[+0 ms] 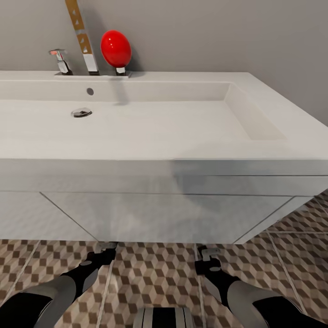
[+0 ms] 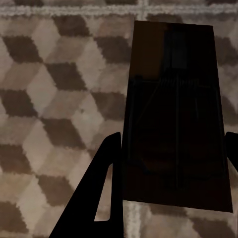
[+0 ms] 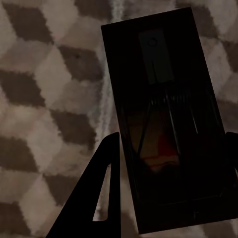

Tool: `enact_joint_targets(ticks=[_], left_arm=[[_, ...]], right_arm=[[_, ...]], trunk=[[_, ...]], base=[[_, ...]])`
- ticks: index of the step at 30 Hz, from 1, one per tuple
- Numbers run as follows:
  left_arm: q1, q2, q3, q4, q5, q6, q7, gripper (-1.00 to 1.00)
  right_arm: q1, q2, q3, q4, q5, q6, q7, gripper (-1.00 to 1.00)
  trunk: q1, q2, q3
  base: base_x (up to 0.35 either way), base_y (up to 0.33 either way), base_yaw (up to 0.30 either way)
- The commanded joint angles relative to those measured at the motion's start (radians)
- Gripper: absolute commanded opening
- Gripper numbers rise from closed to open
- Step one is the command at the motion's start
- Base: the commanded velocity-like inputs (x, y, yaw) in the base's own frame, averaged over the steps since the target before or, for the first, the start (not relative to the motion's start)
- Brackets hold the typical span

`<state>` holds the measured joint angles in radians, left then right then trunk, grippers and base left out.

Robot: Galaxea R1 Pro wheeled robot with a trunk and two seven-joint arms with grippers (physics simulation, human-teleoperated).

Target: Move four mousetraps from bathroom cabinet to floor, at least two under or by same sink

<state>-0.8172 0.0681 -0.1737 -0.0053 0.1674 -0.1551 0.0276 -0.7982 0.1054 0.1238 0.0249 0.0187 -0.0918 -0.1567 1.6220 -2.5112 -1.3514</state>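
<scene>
We hold one mousetrap (image 2: 176, 116) clamped in the left tool (image 1: 105, 248) and another mousetrap (image 3: 166, 119) in the right tool (image 1: 203, 253), both just before the sink (image 1: 150, 123) vanity, long axes along the fingers, low over the bathroom floor (image 1: 155, 273).

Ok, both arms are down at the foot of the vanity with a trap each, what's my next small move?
Probably lower both a little and open. The left gripper holds one mousetrap, the right gripper another mousetrap, each over the bathroom floor right beside the sink. Whether either trap touches the tiles yet, I cannot tell.
</scene>
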Motion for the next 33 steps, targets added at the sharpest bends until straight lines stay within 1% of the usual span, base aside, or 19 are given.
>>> enact_joint_targets(ticks=[1,29,33], left_arm=[[0.000,0.000,-0.009,0.001,0.007,-0.004,0.003,-1.00],[0.000,0.000,-0.009,0.001,0.007,-0.004,0.003,-1.00],[0.000,0.001,-0.009,0.001,0.007,-0.004,0.003,-1.00]], right_arm=[[-0.001,0.000,0.007,0.003,0.000,-0.004,-0.003,-1.00],[-0.001,-0.001,0.007,0.003,0.000,-0.005,-0.002,-1.00],[-0.001,-0.001,0.007,0.003,0.000,-0.005,-0.003,-1.00]], trunk=[[0.000,0.000,-0.001],[0.000,0.000,-0.001],[0.000,0.000,-0.001]], base=[[0.114,0.000,0.000],[0.012,0.000,0.000],[0.094,0.000,0.000]])
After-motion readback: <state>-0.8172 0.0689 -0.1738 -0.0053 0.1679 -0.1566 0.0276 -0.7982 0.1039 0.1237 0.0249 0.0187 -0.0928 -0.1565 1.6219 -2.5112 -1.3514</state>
